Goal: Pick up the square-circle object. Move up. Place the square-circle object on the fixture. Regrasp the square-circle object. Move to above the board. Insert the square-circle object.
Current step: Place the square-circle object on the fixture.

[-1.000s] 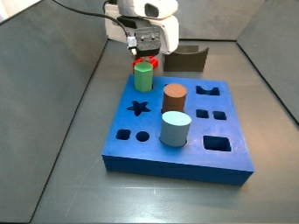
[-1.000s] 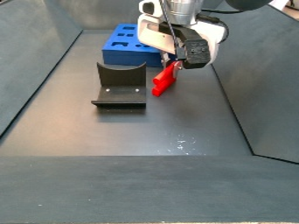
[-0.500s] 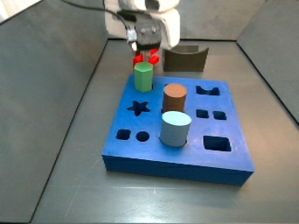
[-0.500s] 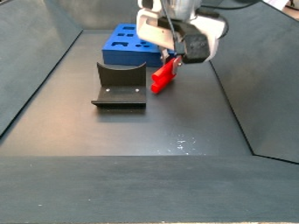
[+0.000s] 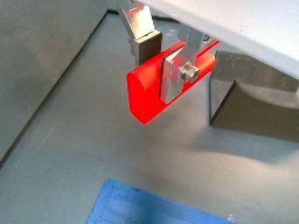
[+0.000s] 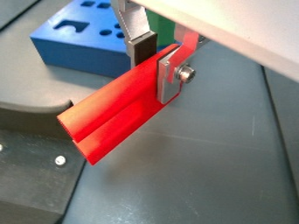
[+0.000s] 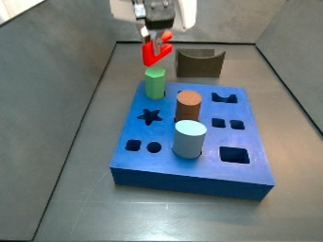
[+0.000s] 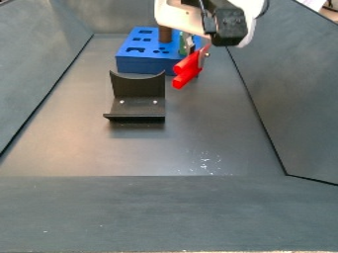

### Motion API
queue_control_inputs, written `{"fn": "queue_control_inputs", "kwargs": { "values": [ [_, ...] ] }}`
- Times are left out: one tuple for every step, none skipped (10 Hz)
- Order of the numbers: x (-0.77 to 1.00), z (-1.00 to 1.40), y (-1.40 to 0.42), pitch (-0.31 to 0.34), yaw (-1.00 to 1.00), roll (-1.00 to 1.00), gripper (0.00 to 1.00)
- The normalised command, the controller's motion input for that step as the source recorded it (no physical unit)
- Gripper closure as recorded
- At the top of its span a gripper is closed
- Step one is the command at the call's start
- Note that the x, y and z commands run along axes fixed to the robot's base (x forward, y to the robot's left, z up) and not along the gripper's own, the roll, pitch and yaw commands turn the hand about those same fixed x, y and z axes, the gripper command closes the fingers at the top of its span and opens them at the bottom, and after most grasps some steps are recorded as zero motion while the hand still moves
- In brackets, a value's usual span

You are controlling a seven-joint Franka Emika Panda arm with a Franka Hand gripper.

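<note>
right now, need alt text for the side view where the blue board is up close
The gripper hangs high above the floor, shut on the red square-circle object, behind the blue board. The dark fixture stands beside it.

In a wrist view I see the gripper (image 6: 159, 59) closed on the square-circle object (image 6: 119, 109), its silver fingers (image 6: 174, 72) pressed against the red piece's sides. The piece hangs clear of the grey floor, its long channel-shaped body tilting away from the fingers so that the free end sits over the edge of the fixture (image 6: 30, 162), which shows dark with small screws. Beyond the fingers I see the board (image 6: 79, 39), blue with cut-out holes, and a sliver of green beside it.
</note>
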Motion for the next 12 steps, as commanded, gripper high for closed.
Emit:
{"fn": "queue_control_inputs", "kwargs": {
  "values": [
    [0.0,1.0,-0.01,0.011,0.0,-0.01,1.0],
    [0.0,1.0,-0.01,0.024,0.0,-0.01,1.0],
    [-0.01,1.0,-0.01,0.031,0.0,-0.02,1.0],
    [-0.01,0.99,-0.01,0.035,0.01,-0.02,1.0],
    [-0.01,0.82,-0.01,0.041,0.01,-0.03,1.0],
    [0.0,0.64,-0.01,0.05,0.01,-0.03,1.0],
    [0.0,0.53,-0.01,0.056,0.01,-0.04,1.0],
    [0.01,0.24,-0.01,0.073,0.01,-0.05,1.0],
    [1.0,-0.19,0.36,0.061,1.0,-0.15,1.0],
    [1.0,-0.25,0.35,0.067,1.0,-0.15,1.0],
    [1.0,-0.21,0.28,0.068,1.0,-0.18,1.0],
    [1.0,-0.18,0.26,0.083,1.0,-0.21,1.0]
  ]
}}
